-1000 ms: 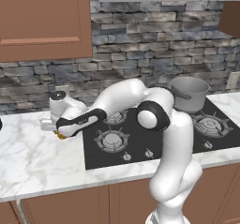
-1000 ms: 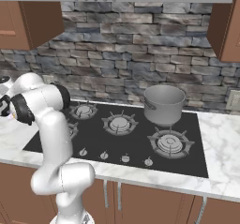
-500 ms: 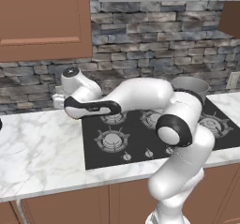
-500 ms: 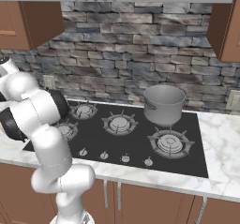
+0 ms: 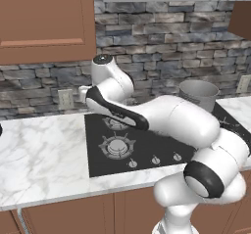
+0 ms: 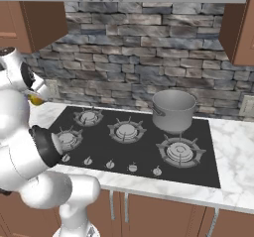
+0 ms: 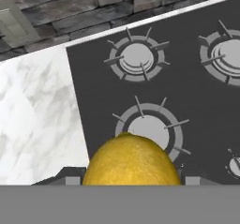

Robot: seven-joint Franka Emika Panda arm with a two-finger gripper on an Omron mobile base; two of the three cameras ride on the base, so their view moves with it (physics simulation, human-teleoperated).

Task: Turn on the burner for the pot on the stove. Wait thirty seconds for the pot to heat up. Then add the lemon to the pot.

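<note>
Clenched on the small yellow lemon [image 7: 131, 160] at frame bottom, the gripper [image 7: 125, 180] (fingers partly hidden) risks dropping it short of the grey metal pot [image 6: 173, 111].

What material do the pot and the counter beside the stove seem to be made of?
The pot looks like brushed grey metal: even matte sheen, thin rim. The counter looks like polished white marble, by its grey veining, though it may be an imitation.

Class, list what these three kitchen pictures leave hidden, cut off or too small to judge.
- Lemon: its lower half is cut off at the bottom of the hand view.
- End effector finger tips: partly covered by the lemon in the hand view.
- Knobs: too small in the right base view to read their settings.
- Pot: its inside is hidden by the rim.
</note>
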